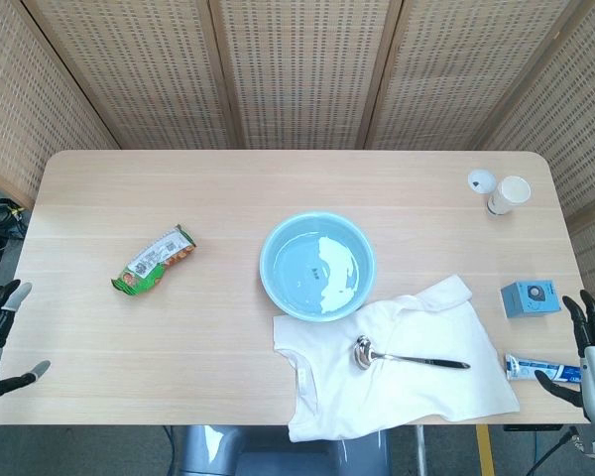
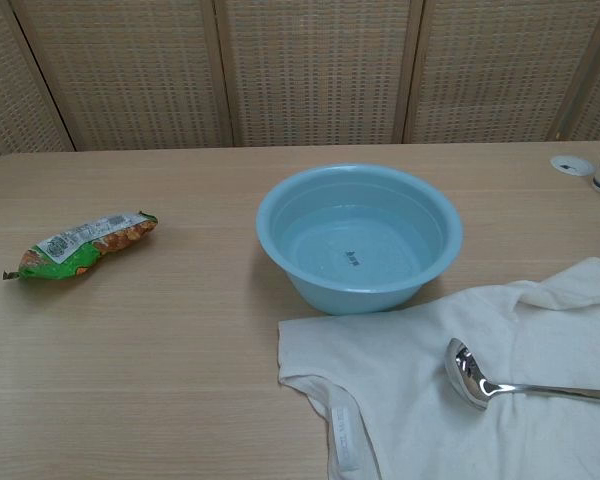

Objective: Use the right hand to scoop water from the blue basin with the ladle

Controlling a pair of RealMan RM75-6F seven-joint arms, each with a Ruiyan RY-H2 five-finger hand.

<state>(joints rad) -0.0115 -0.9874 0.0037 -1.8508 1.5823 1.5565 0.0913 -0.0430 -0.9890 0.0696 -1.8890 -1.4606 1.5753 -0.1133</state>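
Note:
The blue basin (image 1: 317, 265) (image 2: 359, 237) holds water and stands at the table's middle. A metal ladle (image 1: 407, 357) (image 2: 520, 381) lies on a white shirt (image 1: 392, 362) (image 2: 460, 380) in front of the basin, bowl to the left, handle pointing right. My right hand (image 1: 587, 352) hangs at the table's right front edge, fingers apart, holding nothing, well right of the ladle's handle. Off the left front edge, my left hand (image 1: 0, 332) is likewise spread and holds nothing. Neither hand shows in the chest view.
A green snack packet (image 1: 155, 262) (image 2: 80, 245) lies left of the basin. A paper cup (image 1: 508, 194) and a white lid (image 1: 481, 179) stand at the back right. A small blue box (image 1: 529, 298) and a toothpaste tube (image 1: 540, 371) lie near my right hand.

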